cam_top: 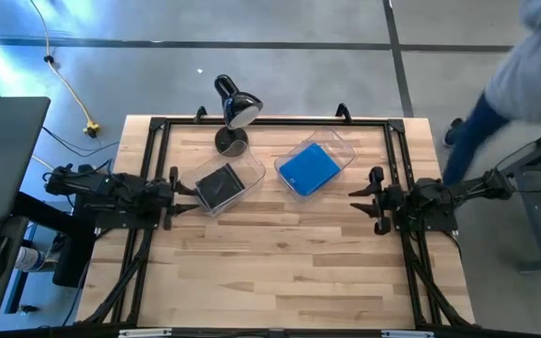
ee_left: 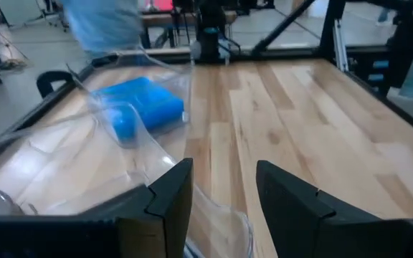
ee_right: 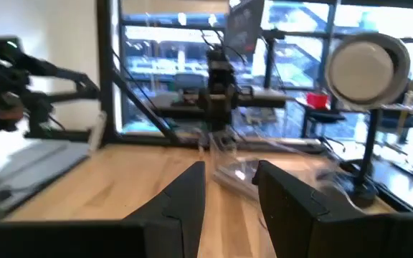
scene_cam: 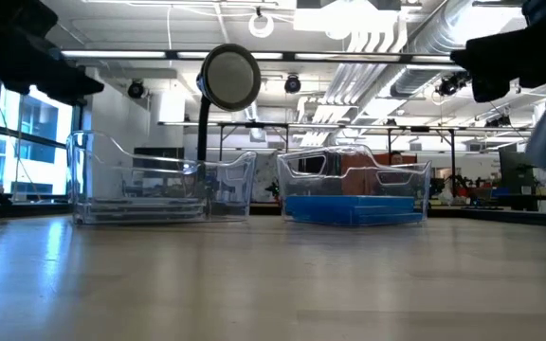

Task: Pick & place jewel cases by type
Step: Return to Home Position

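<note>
Blue jewel cases [cam_top: 308, 169] lie stacked in a clear bin [cam_top: 341, 145] at the table's far middle; they also show in the low view [scene_cam: 354, 208] and the left wrist view [ee_left: 145, 107]. Dark jewel cases [cam_top: 218, 185] lie in a second clear bin [cam_top: 252, 169] to its left, seen low as well [scene_cam: 140, 204]. My left gripper [cam_top: 178, 192] hovers open at the table's left edge, just beside that bin, nothing between its fingers [ee_left: 224, 197]. My right gripper [cam_top: 360, 195] hovers open at the right edge, level, fingers empty [ee_right: 231, 193].
A black desk lamp [cam_top: 233, 108] stands behind the bins at the far edge, its head showing in the low view [scene_cam: 230, 78]. A black frame [cam_top: 270, 122] rims the table. A person [cam_top: 533, 56] stands off the far right corner. Bare wood [cam_top: 280, 272] fills the near half.
</note>
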Controlling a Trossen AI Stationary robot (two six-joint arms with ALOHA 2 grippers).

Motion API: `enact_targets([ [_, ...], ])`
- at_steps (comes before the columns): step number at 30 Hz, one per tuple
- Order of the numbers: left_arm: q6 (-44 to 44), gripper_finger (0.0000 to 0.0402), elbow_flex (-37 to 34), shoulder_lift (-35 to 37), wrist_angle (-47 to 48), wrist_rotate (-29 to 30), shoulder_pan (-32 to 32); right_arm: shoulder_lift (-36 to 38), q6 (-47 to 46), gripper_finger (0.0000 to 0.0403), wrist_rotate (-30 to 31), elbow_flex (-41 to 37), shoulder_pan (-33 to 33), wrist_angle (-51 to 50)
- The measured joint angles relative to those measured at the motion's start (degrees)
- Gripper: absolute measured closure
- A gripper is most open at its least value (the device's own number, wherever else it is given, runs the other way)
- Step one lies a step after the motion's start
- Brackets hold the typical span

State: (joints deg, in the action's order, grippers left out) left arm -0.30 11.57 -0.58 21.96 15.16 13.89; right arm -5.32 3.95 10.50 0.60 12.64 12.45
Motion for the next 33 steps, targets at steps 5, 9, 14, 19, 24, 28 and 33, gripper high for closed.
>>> enact_targets([
  [5,0.10,0.0250,-3.67,-0.01,-1.26,-2.68,0.00,-0.07,-0.98,0.0284,2.91,0.00,0.00,-0.63],
  [9,1.03,0.0250,-4.85,-0.04,-3.09,-1.21,0.00,-0.09,-0.94,0.0284,3.04,-0.02,0.00,-0.62],
  [14,1.10,0.0250,-4.89,-0.05,-3.13,-2.94,0.00,-0.09,-0.94,0.0284,3.04,-0.02,0.00,-0.61],
  [19,1.38,0.0250,-4.98,-0.04,-3.06,-3.68,0.00,-0.12,-0.94,0.0284,3.04,-0.02,0.00,-0.61],
  [24,0.37,0.0250,-5.06,-0.04,-3.16,-3.74,0.00,-0.12,-0.94,0.0284,3.04,-0.04,0.00,-0.62],
  [28,0.31,0.0250,-5.09,-0.04,-3.61,-3.87,0.00,-0.12,-0.94,0.0284,3.04,-0.04,0.00,-0.60],
  [33,4.77,0.0250,-5.61,-0.07,-12.34,-6.03,0.00,-0.12,-0.94,0.0284,3.05,-0.04,0.00,-0.60],
])
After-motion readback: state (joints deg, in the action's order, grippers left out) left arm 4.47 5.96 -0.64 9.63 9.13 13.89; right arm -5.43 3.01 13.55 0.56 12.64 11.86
